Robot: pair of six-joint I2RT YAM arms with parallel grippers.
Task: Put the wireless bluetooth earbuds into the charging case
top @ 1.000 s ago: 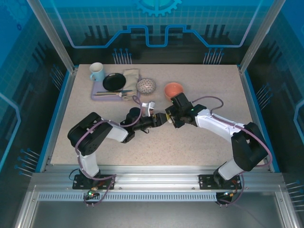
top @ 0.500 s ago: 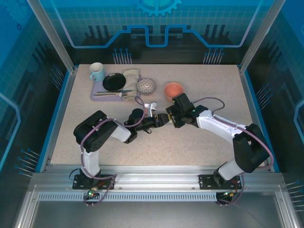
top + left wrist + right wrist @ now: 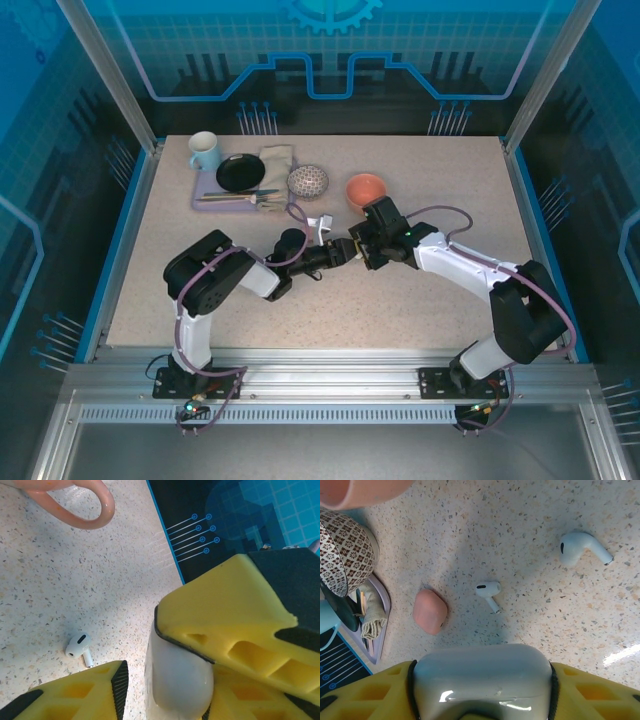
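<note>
1. Swinging inward over the last second, the left arm's elbow has drawn nearer the orange bowl (image 3: 365, 190). The right arm has hardly shifted. Both grippers stay met just on the arm-base side of that bowl.
2. The right gripper (image 3: 358, 247) is clamped on the white charging case (image 3: 482, 672). Its yellow fingers (image 3: 365, 697) press against the case's two sides.
3. The left gripper (image 3: 338, 253) has its fingers partly spread about the same case. In the left wrist view a strip of table shows between one finger (image 3: 80, 692) and the case (image 3: 177, 680), so it has no grip.
4. One white earbud (image 3: 487, 592) lies on the table between the orange bowl and the held case. A second white earbud (image 3: 582, 547) lies farther from the bowl, off to the side. Neither touches the case.
5. In the left wrist view a white earbud (image 3: 80, 647) lies on the table, well below the bowl's rim (image 3: 75, 510). Which of the two it is I cannot tell.
6. A salmon-pink pebble-shaped case (image 3: 430, 611) lies on the table, apart from the orange bowl.
7. A patterned bowl (image 3: 308, 180) stands just beside the orange bowl.
</note>
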